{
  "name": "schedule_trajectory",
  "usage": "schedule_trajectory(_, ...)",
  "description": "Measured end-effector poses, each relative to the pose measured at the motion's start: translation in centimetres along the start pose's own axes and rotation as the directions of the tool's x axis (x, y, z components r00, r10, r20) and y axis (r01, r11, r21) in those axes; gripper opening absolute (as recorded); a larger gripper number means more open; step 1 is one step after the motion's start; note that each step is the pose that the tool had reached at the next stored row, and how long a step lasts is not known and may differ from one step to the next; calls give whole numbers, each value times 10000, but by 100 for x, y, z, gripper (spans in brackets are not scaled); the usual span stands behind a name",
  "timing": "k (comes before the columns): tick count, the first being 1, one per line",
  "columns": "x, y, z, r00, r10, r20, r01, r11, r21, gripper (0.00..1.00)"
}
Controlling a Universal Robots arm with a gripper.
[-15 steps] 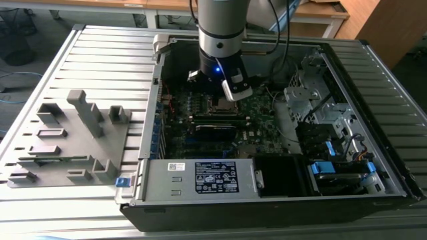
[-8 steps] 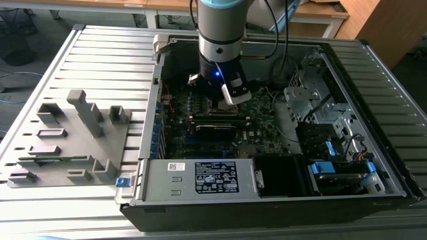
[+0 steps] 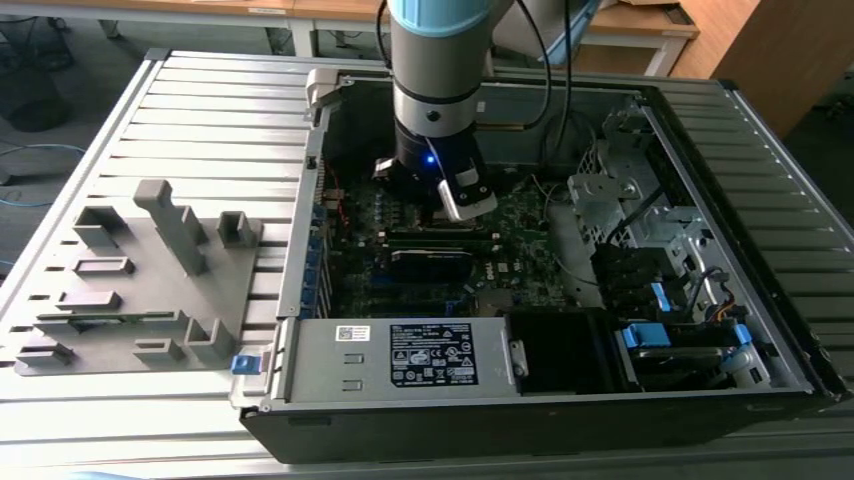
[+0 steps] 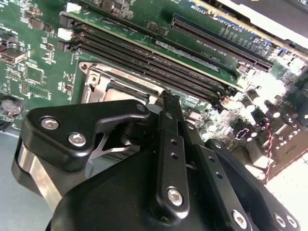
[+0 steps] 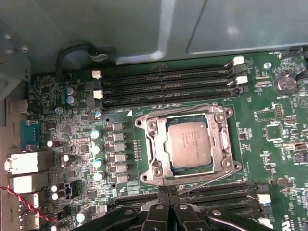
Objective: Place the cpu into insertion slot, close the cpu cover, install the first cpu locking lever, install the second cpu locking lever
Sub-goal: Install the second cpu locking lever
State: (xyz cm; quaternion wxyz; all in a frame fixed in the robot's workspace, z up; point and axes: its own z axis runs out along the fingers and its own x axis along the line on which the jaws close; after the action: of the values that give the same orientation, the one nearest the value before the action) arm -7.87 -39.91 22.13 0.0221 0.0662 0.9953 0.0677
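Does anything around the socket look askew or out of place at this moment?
Nothing stands out. In the first wrist view the cpu lies flat and square within the cpu cover, and the gripper sits at the frame's edge.

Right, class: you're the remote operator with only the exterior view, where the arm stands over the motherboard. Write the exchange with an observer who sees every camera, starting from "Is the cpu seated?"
Observer: Yes. In the first wrist view the cpu lies flat in the insertion slot, metal top up.
Operator: And the cover?
Observer: The cpu cover lies down around the chip, framing it.
Operator: Where is the gripper?
Observer: The gripper is at the slot's edge, beside a thin wire lever.
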Motion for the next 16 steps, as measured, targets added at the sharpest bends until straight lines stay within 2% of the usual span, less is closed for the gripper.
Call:
schedule_trajectory(9,52,-37,26,10000,-1,3,1,10000,15,11)
schedule_trajectory(16,88,-67,114,10000,-2,2,2,10000,17,11)
